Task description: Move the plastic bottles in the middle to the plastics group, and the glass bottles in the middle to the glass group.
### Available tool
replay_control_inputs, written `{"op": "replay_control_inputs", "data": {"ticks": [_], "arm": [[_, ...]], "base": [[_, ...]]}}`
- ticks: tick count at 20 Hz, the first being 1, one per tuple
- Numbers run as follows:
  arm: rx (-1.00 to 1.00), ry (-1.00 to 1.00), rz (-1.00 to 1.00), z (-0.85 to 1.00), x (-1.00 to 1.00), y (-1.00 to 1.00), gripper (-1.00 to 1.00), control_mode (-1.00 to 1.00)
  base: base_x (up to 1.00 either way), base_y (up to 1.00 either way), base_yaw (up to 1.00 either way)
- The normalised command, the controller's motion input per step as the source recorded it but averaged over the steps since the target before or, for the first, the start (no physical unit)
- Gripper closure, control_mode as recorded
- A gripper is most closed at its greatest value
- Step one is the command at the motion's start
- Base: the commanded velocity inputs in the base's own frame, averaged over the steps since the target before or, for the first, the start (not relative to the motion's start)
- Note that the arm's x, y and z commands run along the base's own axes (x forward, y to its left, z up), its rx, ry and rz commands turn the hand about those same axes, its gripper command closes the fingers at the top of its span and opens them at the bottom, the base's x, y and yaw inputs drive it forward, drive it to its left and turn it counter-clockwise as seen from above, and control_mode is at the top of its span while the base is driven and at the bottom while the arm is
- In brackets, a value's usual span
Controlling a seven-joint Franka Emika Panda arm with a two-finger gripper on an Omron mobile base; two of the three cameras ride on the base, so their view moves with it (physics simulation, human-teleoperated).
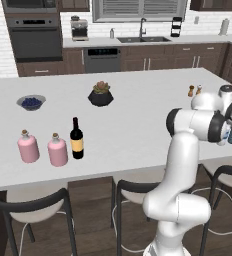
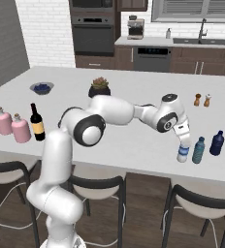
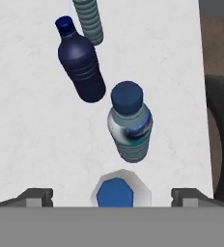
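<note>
The clear water bottle (image 2: 183,153) stands on the white island counter (image 2: 134,140), under the spread-open tool (image 3: 112,195).

On the bench (image 2: 134,140), the water bottle (image 2: 183,153) stands left of two bottles (image 2: 199,150); the wine bottle (image 2: 36,123) stands just right of the flasks (image 2: 20,129).

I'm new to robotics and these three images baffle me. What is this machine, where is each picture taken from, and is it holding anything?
It is a white robot arm in a simulated kitchen. Two pictures come from cameras behind it, left and right; the third looks down from its hand. On the counter, a wine bottle stands beside two pink flasks. At the other end, the end effector hangs open over a clear water bottle, next to a teal bottle and a dark blue bottle. Nothing is gripped.
</note>
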Motion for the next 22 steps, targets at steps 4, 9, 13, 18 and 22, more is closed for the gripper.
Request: {"op": "replay_control_inputs", "data": {"ticks": [4, 9, 13, 18, 22], "arm": [[0.00, 0.00, 0.00, 0.56, -0.10, 0.00, -1.00, -1.00], [0.00, -0.02, 0.00, 0.46, -0.51, 0.10, -1.00, -1.00], [0.00, -0.02, 0.10, 0.02, -0.72, 0.29, -1.00, -1.00], [0.00, 0.00, 0.16, 0.00, -0.80, 0.40, -1.00, -1.00], [0.00, 0.00, 0.16, 0.00, -0.74, 0.51, -1.00, -1.00]], "base": [[0.00, 0.00, 0.00], [0.00, 0.00, 0.00], [0.00, 0.00, 0.00], [0.00, 0.00, 0.00], [0.00, 0.00, 0.00]]}}
